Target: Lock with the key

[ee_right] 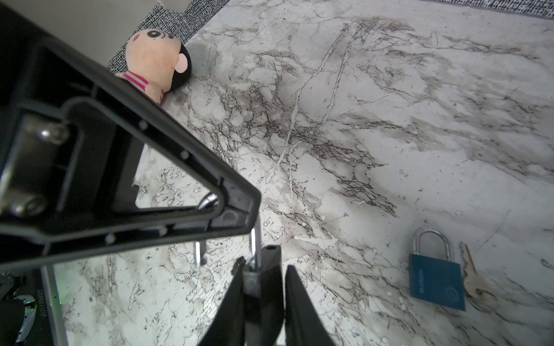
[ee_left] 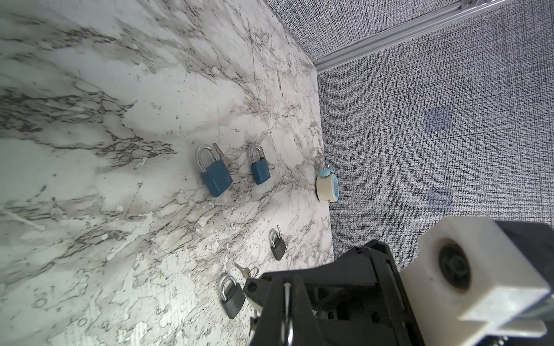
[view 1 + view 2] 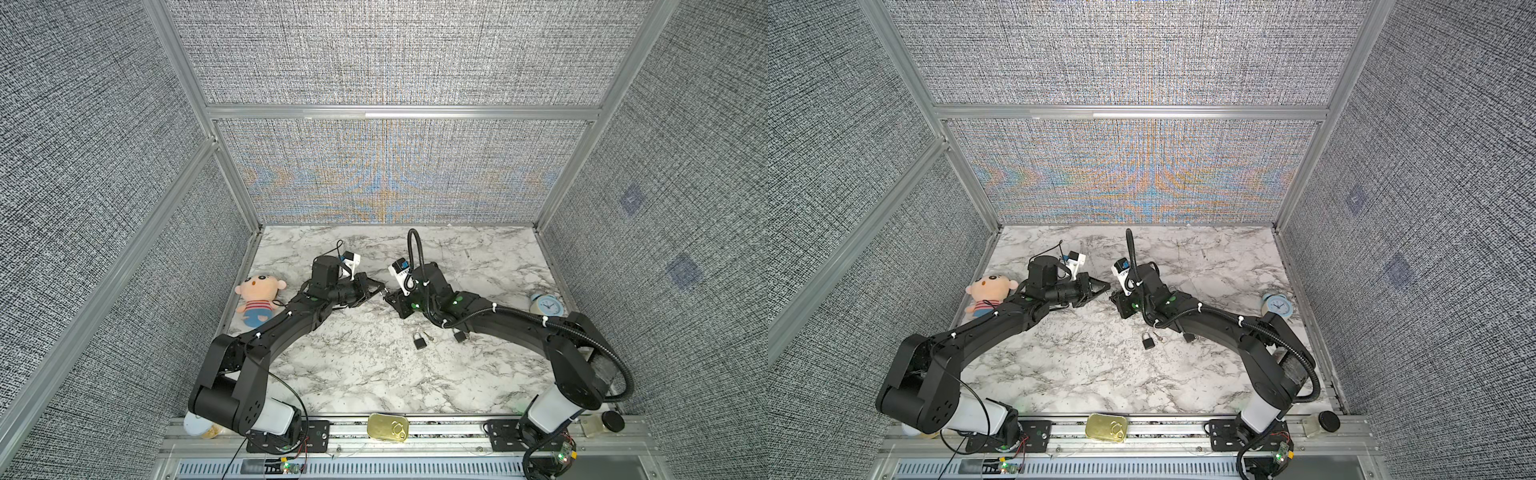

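- two arms meet over the middle of the marble table (image 3: 374,374), gripper tips almost touching. from above, the right arm (image 3: 498,320) hides part of the table from me.
- four spare locks lie on the right half. a grey padlock (image 3: 419,341) has a key (image 3: 432,337) just beside it, and a second grey padlock (image 3: 459,336) sits at the edge of the right arm. in the left wrist view, a big blue padlock (image 2: 214,173) and a small blue padlock (image 2: 260,169) lie near the clock (image 3: 546,306).
- a doll (image 3: 257,297) lies by the left wall, well apart from the grippers.
- a gold tin (image 3: 387,427) sits on the front rail, closed, with its pull tab in place. a jar (image 3: 611,422) with a black lid lies at the front right corner. i can't tell what is in either.
- the padlock (image 1: 253,277) is up off the table between the two grippers. it has a grey body, and its silver shackle (image 1: 253,239) is open, with one leg in the body and the other hanging free.
- the right gripper (image 3: 387,297) has narrow jaws closing on the padlock body.
- the left gripper (image 3: 381,287) has its jaws closed, tip at the shackle's bend. i can't tell whether it pinches the shackle.
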### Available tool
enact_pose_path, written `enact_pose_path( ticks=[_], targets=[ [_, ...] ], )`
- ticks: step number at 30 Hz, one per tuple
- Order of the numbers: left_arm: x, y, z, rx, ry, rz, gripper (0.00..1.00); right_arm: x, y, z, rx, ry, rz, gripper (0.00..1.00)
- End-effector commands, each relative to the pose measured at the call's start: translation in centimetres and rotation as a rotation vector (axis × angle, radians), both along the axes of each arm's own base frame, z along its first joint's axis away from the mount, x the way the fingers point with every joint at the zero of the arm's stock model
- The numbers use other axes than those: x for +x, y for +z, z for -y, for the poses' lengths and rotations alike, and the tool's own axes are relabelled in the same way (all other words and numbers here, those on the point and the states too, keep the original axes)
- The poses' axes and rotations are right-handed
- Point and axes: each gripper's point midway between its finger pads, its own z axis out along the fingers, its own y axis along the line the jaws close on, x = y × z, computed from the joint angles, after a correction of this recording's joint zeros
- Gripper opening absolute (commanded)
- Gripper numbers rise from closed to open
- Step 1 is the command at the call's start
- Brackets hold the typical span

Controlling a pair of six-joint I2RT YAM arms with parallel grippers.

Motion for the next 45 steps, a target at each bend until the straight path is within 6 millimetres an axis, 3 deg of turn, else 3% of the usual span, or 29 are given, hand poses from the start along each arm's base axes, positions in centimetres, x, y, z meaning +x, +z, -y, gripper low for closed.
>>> enact_pose_path(
  ticks=[1,2,8,10,13,18,27,32,36,45],
  targets=[
    [0.1,0.9,0.1,-0.017,-0.004,0.032,0.0,0.4,-0.3,0.7,-0.018,-0.041,0.004,0.06],
    [0.1,0.9,0.1,-0.017,-0.004,0.031,0.0,0.5,-0.3,0.7,-0.018,-0.042,0.004,0.0],
    [-0.2,0.7,0.2,-0.01,-0.026,0.03,0.02,0.1,0.2,1.0,0.006,-0.029,-0.013,0.0],
    [-0.4,0.4,0.2,0.008,-0.04,0.029,0.22,-0.3,0.8,1.1,0.035,0.0,-0.036,0.0],
    [-0.2,0.4,0.0,0.062,-0.059,0.056,0.35,-1.4,1.7,1.3,0.106,0.094,-0.1,0.0],
    [-0.3,0.2,-0.7,0.178,-0.101,0.139,0.37,-3.4,3.0,2.3,0.206,0.228,-0.214,0.0],
    [-2.8,3.1,0.2,0.189,-0.233,0.339,0.39,-5.9,3.5,3.2,0.336,0.345,-0.372,0.0],
    [-3.9,3.0,1.6,0.203,-0.29,0.354,0.39,-5.9,3.4,3.1,0.35,0.344,-0.398,0.0],
    [-4.3,1.8,2.5,0.249,-0.325,0.336,0.39,-5.8,3.5,3.2,0.354,0.339,-0.401,0.0],
    [-4.3,2.1,2.2,0.259,-0.303,0.349,0.39,-5.5,4.2,3.9,0.382,0.334,-0.411,0.0]
  ],
)
